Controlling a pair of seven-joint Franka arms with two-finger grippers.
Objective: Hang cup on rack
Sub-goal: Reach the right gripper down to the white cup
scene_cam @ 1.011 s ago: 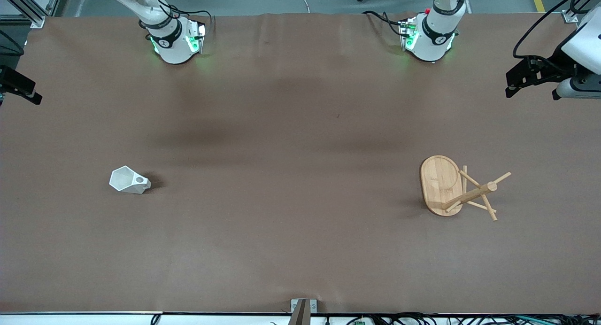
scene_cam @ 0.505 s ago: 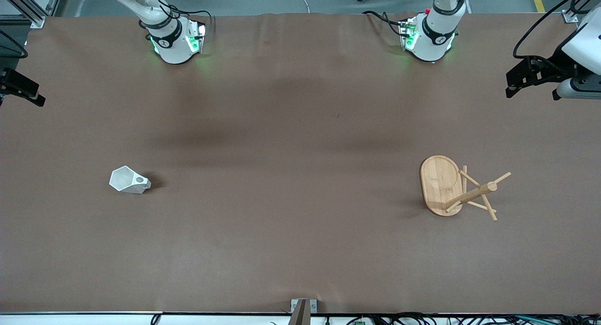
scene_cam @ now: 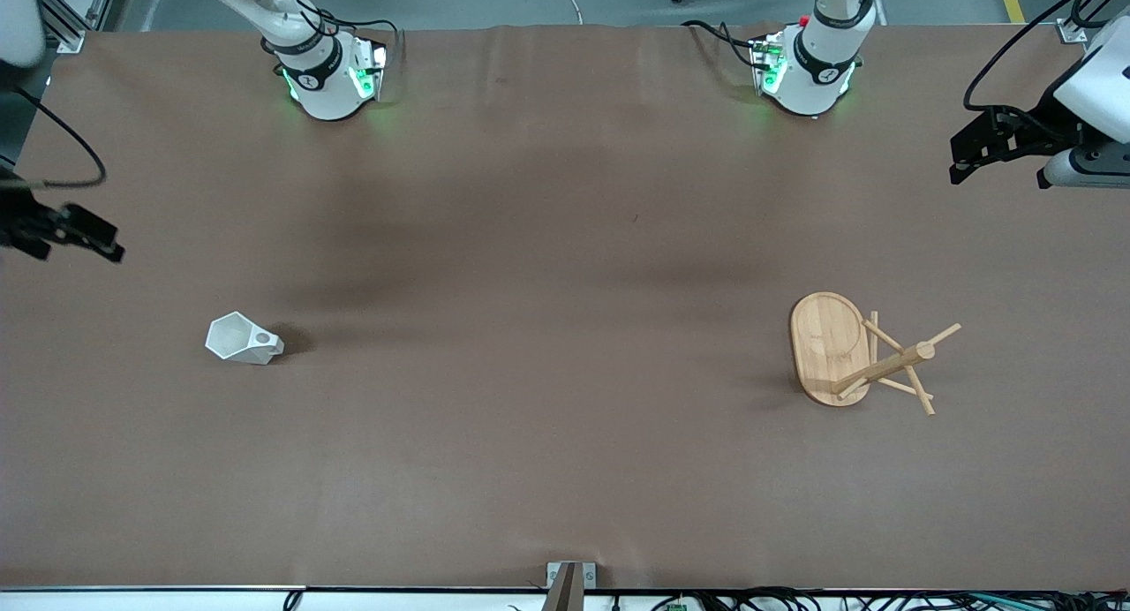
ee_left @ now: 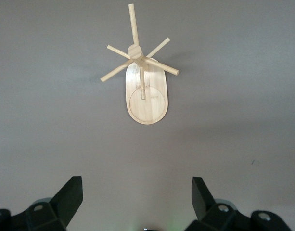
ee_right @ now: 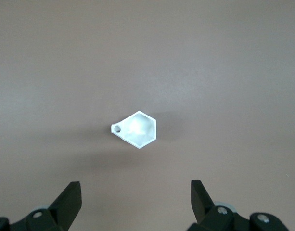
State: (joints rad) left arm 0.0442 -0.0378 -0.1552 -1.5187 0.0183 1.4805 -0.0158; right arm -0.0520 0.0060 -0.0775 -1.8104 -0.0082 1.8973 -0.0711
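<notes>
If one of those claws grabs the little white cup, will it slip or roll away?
The cup probably won't roll: its flat facets should keep it still. Those smooth, tapering sides might slide between fingers, though. The open right gripper hangs over it, so the pierced handle looks the surer hold.

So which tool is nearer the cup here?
The right tool: it is up over the table's right-arm end, where the cup sits. The left tool is at the left arm's end, by the rack. Both are open and empty.
</notes>
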